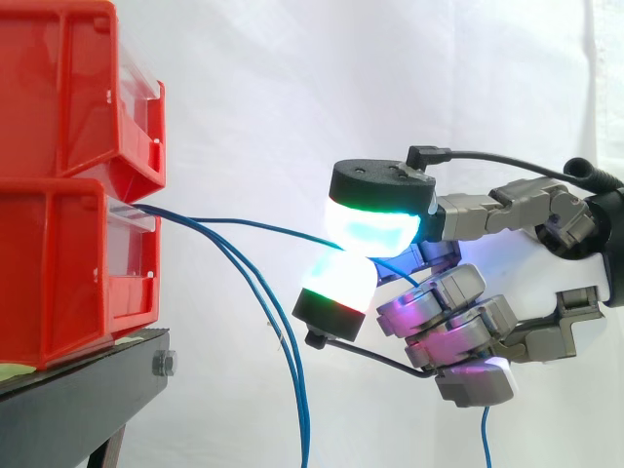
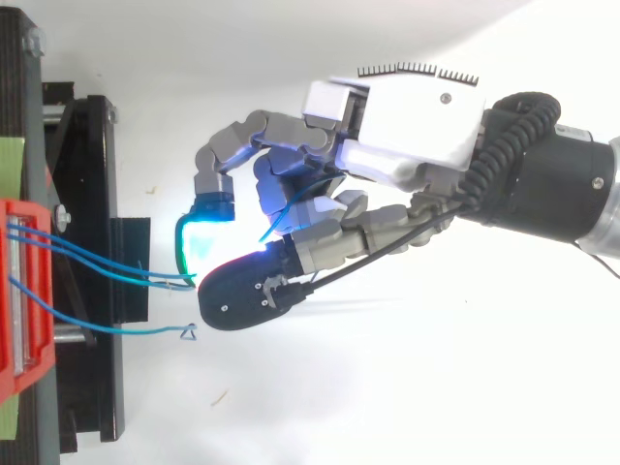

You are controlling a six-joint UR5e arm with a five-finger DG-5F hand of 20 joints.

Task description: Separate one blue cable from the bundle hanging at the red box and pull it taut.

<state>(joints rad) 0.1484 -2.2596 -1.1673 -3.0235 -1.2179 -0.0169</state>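
Side view: two red bins [image 1: 68, 253] sit stacked on one black stand [image 1: 88, 380]. Three blue cables leave the lower bin. One blue cable [image 1: 255, 225] reaches the hand [image 1: 458, 292], pinched between two glowing pads [image 1: 375, 224]; two [image 1: 297, 390] droop.

Top view: three blue cables [image 2: 97, 257] leave the bin [image 2: 29, 373] towards the hand [image 2: 407, 126], which is curled.

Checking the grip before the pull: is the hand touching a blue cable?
Touching. The side view shows one blue cable running from the red bin into the pinch between the glowing fingertips of the hand.
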